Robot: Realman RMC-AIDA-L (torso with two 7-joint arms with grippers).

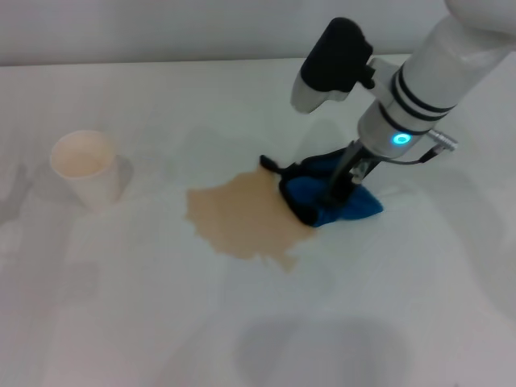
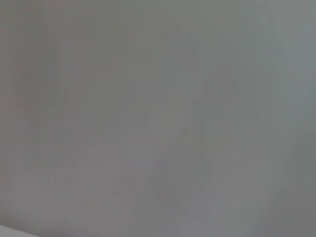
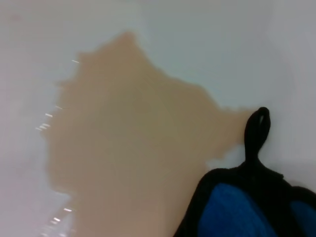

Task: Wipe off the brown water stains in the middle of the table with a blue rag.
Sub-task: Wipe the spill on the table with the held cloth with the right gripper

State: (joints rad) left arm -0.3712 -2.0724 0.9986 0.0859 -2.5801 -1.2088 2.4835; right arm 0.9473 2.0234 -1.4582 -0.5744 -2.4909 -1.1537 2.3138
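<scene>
Rag [image 1: 334, 197] at stain [image 1: 242, 216]; cup [image 1: 85, 168] aside

head view: high, angled forward and down over the desk [image 1: 121, 322], wide enough to take in paper cup [image 1: 85, 167], brown water stains [image 1: 242, 216] and blue rag [image 1: 334, 197] together. right wrist view: very close, low, facing stains [image 3: 128, 143] and rag edge [image 3: 237, 207], shared with head view. left wrist view: close on blank pale surface, nothing shared.
</scene>
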